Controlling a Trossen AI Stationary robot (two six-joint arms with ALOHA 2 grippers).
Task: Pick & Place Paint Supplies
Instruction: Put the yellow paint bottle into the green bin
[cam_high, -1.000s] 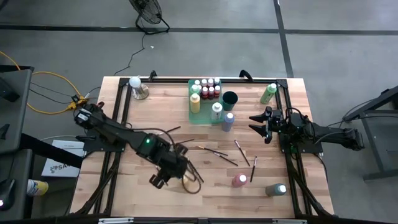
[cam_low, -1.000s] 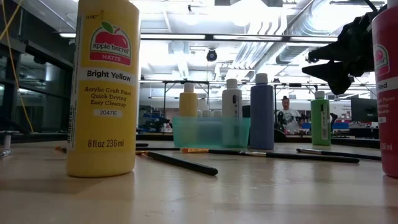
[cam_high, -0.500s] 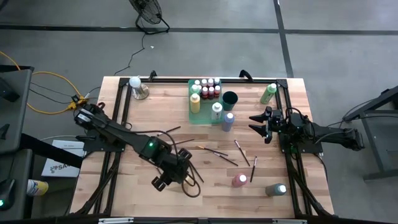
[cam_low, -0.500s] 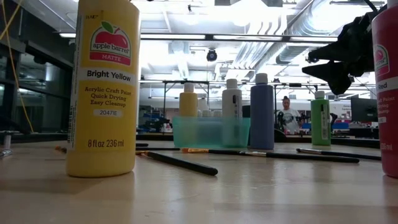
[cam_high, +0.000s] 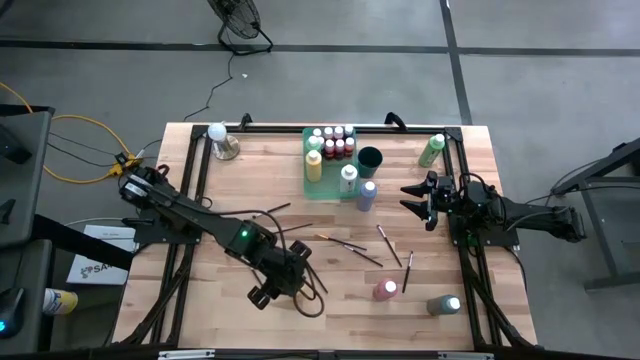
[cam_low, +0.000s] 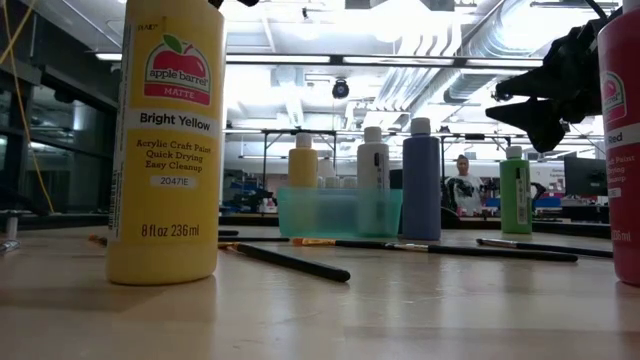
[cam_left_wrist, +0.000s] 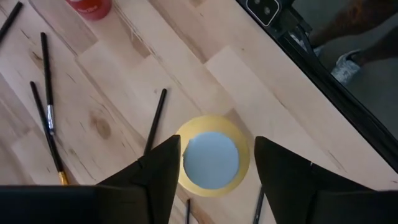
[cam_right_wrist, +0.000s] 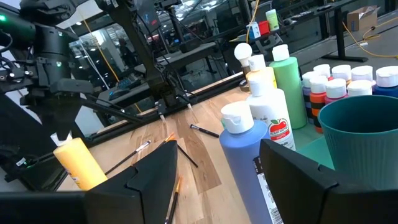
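As we view it from above, worktop (cam_high: 230, 190): wooden surface carrying all paint supplies.
Left pincer (cam_left_wrist: 214, 163): we see it spread above the yellow bottle (cam_left_wrist: 211, 163), one finger on each side of the white cap, near the front edge.
Right pincer (cam_high: 412, 200): spread, waiting at the right side, just beside the blue bottle (cam_high: 367, 195).
Green tray (cam_high: 322, 188): at the rear centre, holding small bottles.
Paintbrushes (cam_high: 345, 243): loose at mid-worktop.
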